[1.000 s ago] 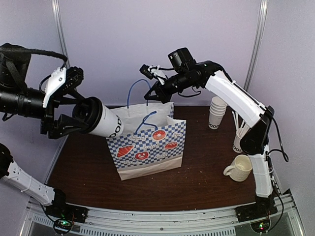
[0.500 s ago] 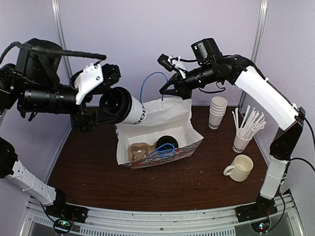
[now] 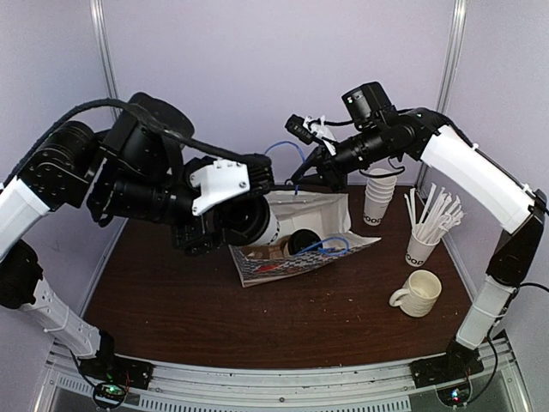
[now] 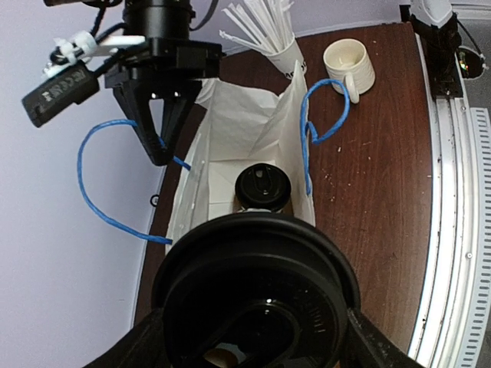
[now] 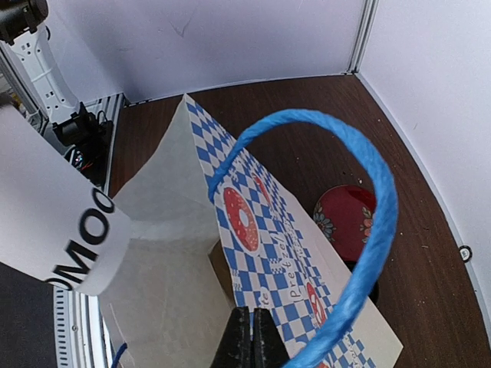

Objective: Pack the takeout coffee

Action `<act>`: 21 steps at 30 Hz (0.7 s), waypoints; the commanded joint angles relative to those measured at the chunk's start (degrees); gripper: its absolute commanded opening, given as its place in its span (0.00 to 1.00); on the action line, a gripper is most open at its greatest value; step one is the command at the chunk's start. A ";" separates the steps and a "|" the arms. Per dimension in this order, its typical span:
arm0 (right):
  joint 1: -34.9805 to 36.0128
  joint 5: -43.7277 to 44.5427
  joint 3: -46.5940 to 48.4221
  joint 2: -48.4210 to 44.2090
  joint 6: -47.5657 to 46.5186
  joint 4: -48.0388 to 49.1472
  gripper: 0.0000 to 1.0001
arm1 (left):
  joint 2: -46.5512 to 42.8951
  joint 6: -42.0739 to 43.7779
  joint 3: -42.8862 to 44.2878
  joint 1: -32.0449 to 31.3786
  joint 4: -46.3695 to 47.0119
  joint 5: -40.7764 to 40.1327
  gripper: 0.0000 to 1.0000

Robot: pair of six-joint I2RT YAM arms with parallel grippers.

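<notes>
Across the brown worktop (image 3: 171, 318) the paper bag (image 3: 326, 210) leans open toward the left arm. A blue handle is pinched between the closed fingers of the right hand (image 5: 245, 337), close to the rim. At the bag's mouth the left hand (image 3: 244, 225) is clamped wide around the body of a white cup (image 4: 257, 299), which is tipped well off upright with its base toward the bag and its black dome lid facing the wrist. Inside the bag a second cup (image 4: 262, 188), lidded, seems seated in the brown pulp carrier (image 3: 257, 251). I judge the cup light and soft-walled: a hard squeeze would dent it or pop the lid, so the hold belongs on the body below the lid, and if it is filled the tilt risks a leak. Bold black letters on the held cup read "MOO" before they are cut off; the stack of cups (image 3: 377, 202) shows "OOD"; the bag's checked side carries red doughnuts and script too small to read.
</notes>
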 commanded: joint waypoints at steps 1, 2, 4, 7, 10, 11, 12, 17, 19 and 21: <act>-0.08 -2.43 -2.47 -5.39 -0.74 -2.21 0.00 | 2.59 1.80 0.30 0.19 3.54 1.83 0.67; 0.00 -2.80 -2.90 -6.04 -0.23 -2.39 0.00 | 3.04 2.03 0.60 0.14 3.53 2.28 0.67; 0.11 -3.14 -3.57 -7.22 0.91 -2.78 0.00 | 3.72 2.65 0.79 0.09 3.51 3.30 0.67; 1.01 -3.46 -5.17 -8.61 2.00 -3.32 0.00 | 4.60 2.89 0.70 0.12 3.55 3.51 0.67; 2.51 -3.85 -7.55 -9.83 2.68 -3.93 0.00 | 5.14 3.06 -0.03 0.09 3.52 3.67 0.66; 2.86 -4.05 -8.46 -10.19 3.14 -3.77 0.00 | 5.25 3.14 -0.35 0.00 3.49 3.77 0.66; 3.25 -4.51 -9.49 -10.67 3.48 -3.46 0.00 | 5.46 3.13 -0.73 -0.06 3.51 3.72 0.66; 4.90 -6.67 -13.91 -11.96 3.13 -3.94 0.00 | 5.62 3.32 -3.65 -1.50 3.53 2.10 0.64; 5.02 -7.74 -14.45 -12.41 2.83 -4.42 0.00 | 5.73 4.21 -5.15 -2.80 3.51 0.28 0.63; 5.08 -9.21 -13.77 -12.72 2.62 -5.20 0.00 | 5.96 5.10 -6.46 -4.14 3.54 -1.79 0.63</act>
